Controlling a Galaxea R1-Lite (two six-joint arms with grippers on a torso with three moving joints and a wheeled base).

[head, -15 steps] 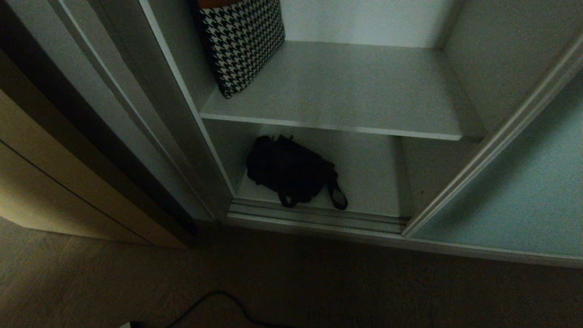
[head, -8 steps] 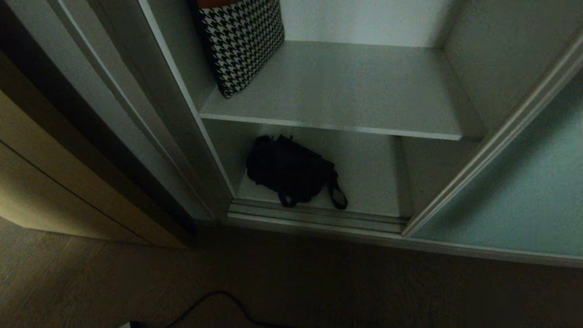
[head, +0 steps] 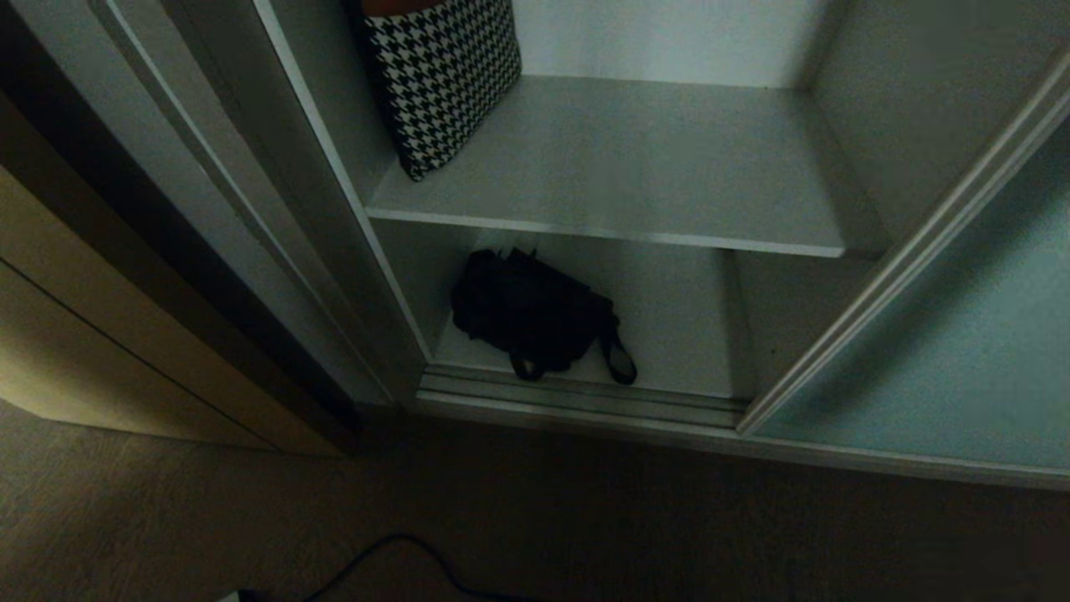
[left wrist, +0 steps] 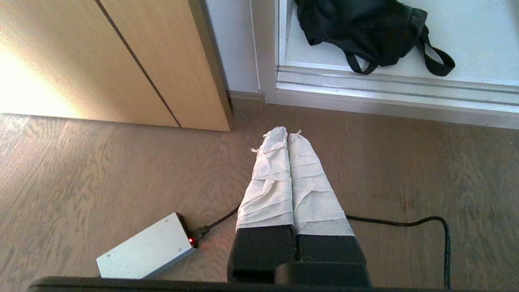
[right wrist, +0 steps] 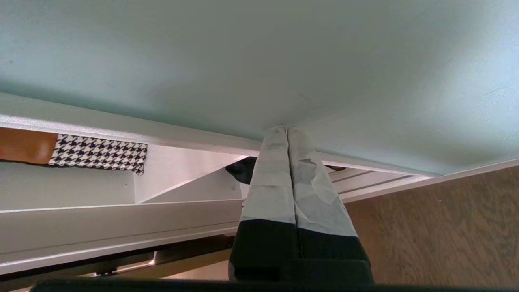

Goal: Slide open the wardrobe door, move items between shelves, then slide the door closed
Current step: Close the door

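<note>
The sliding wardrobe door stands slid to the right, leaving the shelves exposed. A soft black bag with a strap loop lies on the bottom shelf, close to the front track. On the upper shelf a black-and-white houndstooth bag leans at the left. My right gripper is shut and empty, its tips against the teal door panel near the frame edge. My left gripper is shut and empty, parked above the floor in front of the black bag. Neither gripper shows in the head view.
A beige wooden cabinet stands left of the wardrobe. The door track runs along the wardrobe's bottom front. On the wooden floor lie a silver box with a red light and a black cable.
</note>
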